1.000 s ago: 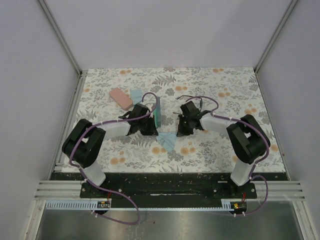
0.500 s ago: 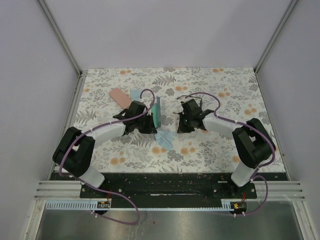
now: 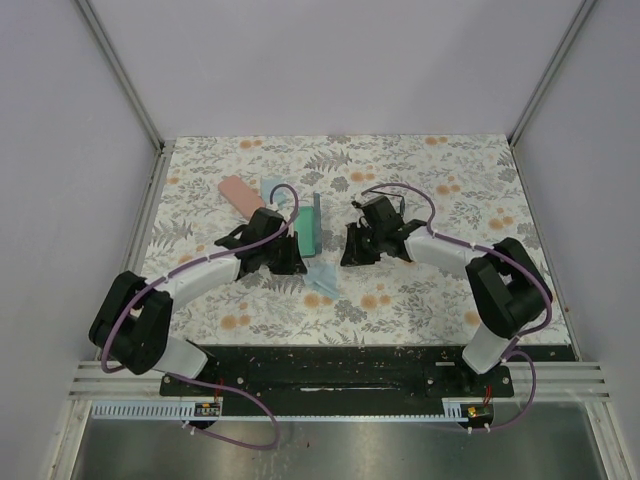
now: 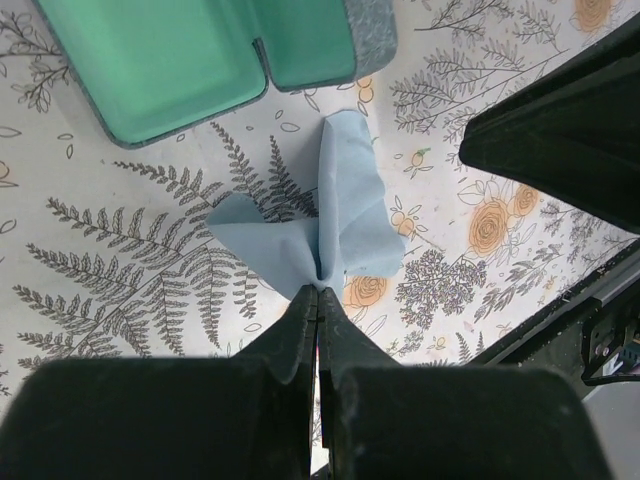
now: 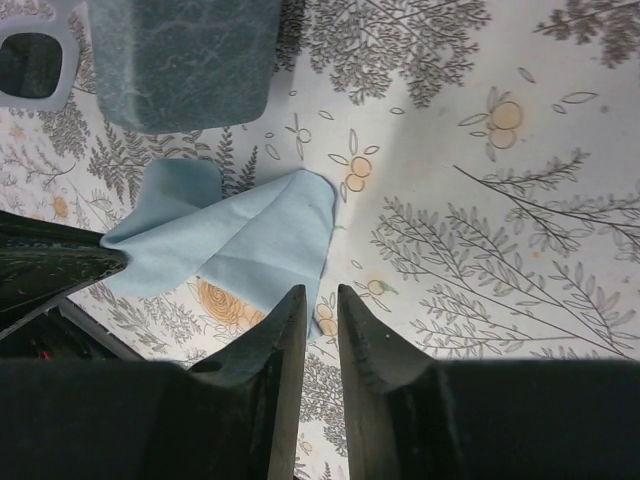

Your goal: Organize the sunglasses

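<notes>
One cloth (image 4: 350,215) dragged left | left fingers (image 4: 292,335) pinching it | right fingers (image 5: 272,345) slightly apart, empty

You've got a floral-print worktop (image 3: 450,290). Far left: pink case (image 3: 241,193) w/ a light blue cloth (image 3: 272,187) just right of it. Centre: open case (image 3: 309,225), teal inside. On its near side, a 2nd blue cloth (image 3: 322,276), crumpled. The left gripper's whitish mount shows beside the open case's grey shell.

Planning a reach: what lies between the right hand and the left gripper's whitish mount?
In the right wrist view, the light blue cloth lies between the right hand and the left gripper's whitish mount.
</notes>
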